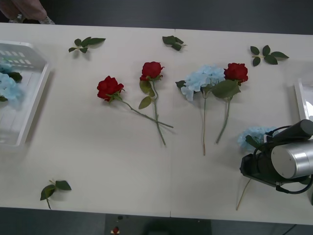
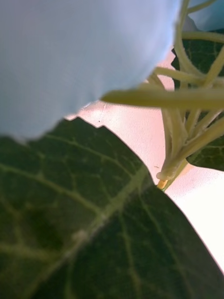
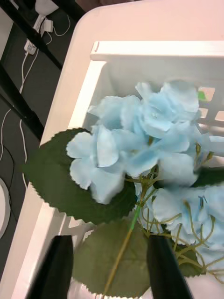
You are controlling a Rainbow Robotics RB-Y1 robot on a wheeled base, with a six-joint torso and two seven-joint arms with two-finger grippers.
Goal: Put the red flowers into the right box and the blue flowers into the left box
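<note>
my right gripper is down at the table's four o'clock, right over a blue flower whose stem runs toward six o'clock; up close i see petals and a big leaf, and i cannot tell whether those fingers are apart or together. my left gripper hangs over the left box at nine o'clock, its fingers apart on either side of a blue flower's stem, the blooms lying inside the box. three red flowers and another blue one lie mid-table. the right box sits at three o'clock.
</note>
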